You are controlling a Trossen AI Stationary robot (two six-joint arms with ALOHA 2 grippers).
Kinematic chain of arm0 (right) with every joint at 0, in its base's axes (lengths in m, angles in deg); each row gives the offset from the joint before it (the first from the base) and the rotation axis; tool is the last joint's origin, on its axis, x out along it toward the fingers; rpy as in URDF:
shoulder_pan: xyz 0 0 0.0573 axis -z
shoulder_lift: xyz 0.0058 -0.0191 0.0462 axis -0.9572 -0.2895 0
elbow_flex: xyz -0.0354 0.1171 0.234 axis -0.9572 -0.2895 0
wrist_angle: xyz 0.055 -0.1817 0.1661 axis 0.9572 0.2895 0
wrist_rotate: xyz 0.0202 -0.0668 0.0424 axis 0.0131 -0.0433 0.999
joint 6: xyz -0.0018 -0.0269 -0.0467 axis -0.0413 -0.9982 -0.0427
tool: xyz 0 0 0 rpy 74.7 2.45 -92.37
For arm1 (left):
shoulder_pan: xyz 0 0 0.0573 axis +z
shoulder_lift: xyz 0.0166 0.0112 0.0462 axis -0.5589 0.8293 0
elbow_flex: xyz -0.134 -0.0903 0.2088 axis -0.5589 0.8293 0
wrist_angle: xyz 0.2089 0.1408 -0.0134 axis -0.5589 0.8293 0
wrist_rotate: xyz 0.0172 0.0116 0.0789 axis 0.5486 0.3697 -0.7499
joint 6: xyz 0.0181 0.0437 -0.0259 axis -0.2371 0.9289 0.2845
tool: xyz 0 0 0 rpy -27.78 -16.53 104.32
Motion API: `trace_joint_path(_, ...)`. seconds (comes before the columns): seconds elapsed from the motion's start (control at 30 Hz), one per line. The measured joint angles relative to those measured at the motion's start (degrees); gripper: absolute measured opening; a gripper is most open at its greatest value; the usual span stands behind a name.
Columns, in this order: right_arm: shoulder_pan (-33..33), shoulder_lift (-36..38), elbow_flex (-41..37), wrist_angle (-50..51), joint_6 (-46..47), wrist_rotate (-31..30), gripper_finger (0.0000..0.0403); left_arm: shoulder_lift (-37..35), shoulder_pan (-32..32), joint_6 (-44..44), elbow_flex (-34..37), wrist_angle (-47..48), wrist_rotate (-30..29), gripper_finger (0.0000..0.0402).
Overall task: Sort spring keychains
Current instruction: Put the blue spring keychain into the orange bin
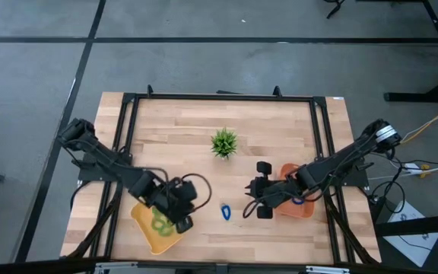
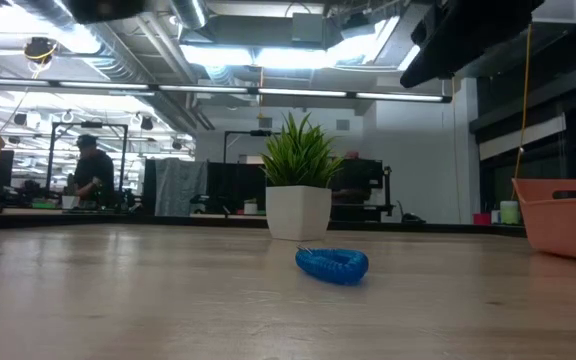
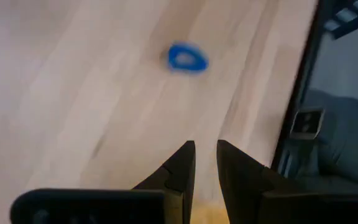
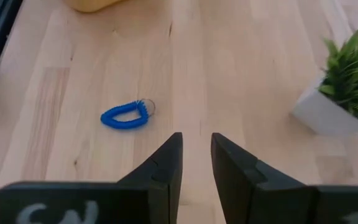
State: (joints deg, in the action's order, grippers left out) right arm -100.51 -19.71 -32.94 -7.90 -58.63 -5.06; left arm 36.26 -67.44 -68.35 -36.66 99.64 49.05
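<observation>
One blue spring keychain (image 1: 225, 211) lies flat on the wooden table between my two grippers; it also shows in the low view (image 2: 332, 265), the left wrist view (image 3: 187, 57) and the right wrist view (image 4: 125, 116). Light green keychains (image 1: 160, 222) lie in the yellow tray (image 1: 149, 236). Blue ones (image 1: 299, 201) lie in the orange tray (image 1: 304, 211). My left gripper (image 1: 186, 222) (image 3: 206, 168) hangs over the yellow tray's right edge, fingers nearly together, empty. My right gripper (image 1: 249, 205) (image 4: 196, 162) is just right of the loose keychain, fingers nearly together, empty.
A small spiky green plant in a white pot (image 1: 223, 142) (image 2: 298, 190) stands behind the loose keychain, toward the table's far edge. A black frame (image 1: 219, 97) runs along the table's sides. In the low view a person stands in the room beyond the table.
</observation>
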Motion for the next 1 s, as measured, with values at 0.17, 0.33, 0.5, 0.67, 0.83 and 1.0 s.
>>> trace_joint_path(0.17, -0.04, -1.13, 0.00, -0.06, 0.95, 0.40, 0.0085, 0.00, 4.33, 15.33, 0.00, -8.70, 1.36, 0.0061)
trace_joint_path(0.33, -0.09, -0.92, 0.00, -0.52, 2.30, -2.33, 0.0085, 1.26, 7.40, 31.80, -0.04, -15.32, 5.93, 0.0061)
trace_joint_path(0.5, -1.06, 0.19, 0.00, -0.15, 2.61, -7.87, 0.0085, 3.85, 9.89, 40.03, -0.07, -21.19, 7.65, 0.0061)
trace_joint_path(0.67, -3.13, 3.20, 0.00, 2.27, 2.55, -8.27, 0.0085, 7.25, 12.31, 41.38, -0.07, -21.39, 8.79, 0.0061)
trace_joint_path(0.83, -5.65, 4.66, 0.00, 6.70, 3.58, -8.19, 0.0085, 11.52, 14.25, 41.85, -0.04, -22.29, 14.23, 0.0061)
trace_joint_path(1.0, -6.67, 4.66, 0.00, 10.79, 5.70, -8.10, 0.0085, 16.13, 14.56, 45.69, -0.04, -24.82, 17.72, 0.0059)
